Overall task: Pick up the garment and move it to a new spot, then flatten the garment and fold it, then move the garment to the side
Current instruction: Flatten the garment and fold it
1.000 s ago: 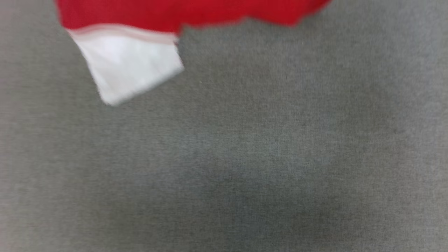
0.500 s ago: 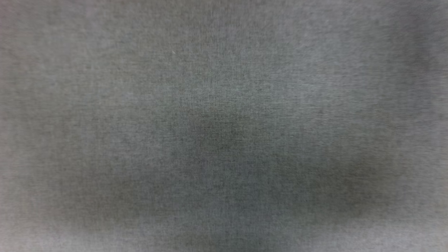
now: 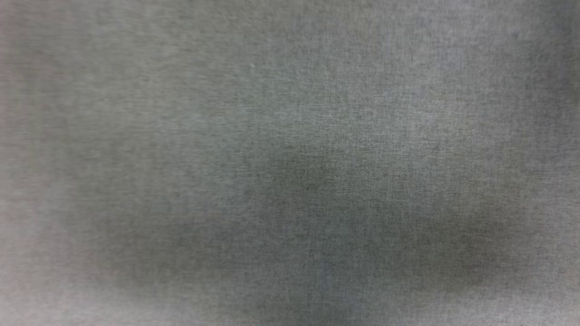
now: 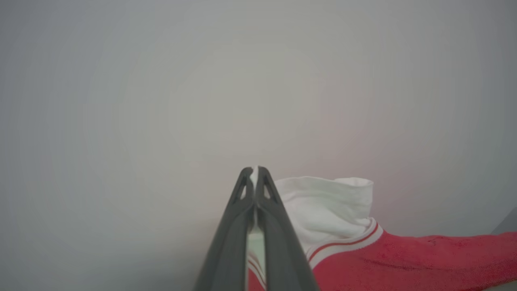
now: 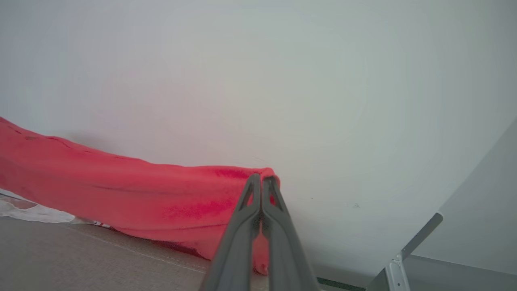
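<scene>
The garment is a red shirt with a white sleeve and red-white striped trim, hanging in front of a pale wall. In the left wrist view my left gripper is shut, with white sleeve fabric pinched between its tips. The red body runs off to the right. In the right wrist view my right gripper is shut on the garment's red edge. From there the cloth stretches left and sags toward the table. Its chest print is hidden.
The head view looks down on the grey cloth table top, with soft shadows across its lower half. Under the garment the table shows, and a grey metal frame strut stands at the lower right. A pale wall is behind.
A second ago the garment's red body and white sleeve showed at the top of the head view. They have since gone up out of it, and the picture has shifted a little.
</scene>
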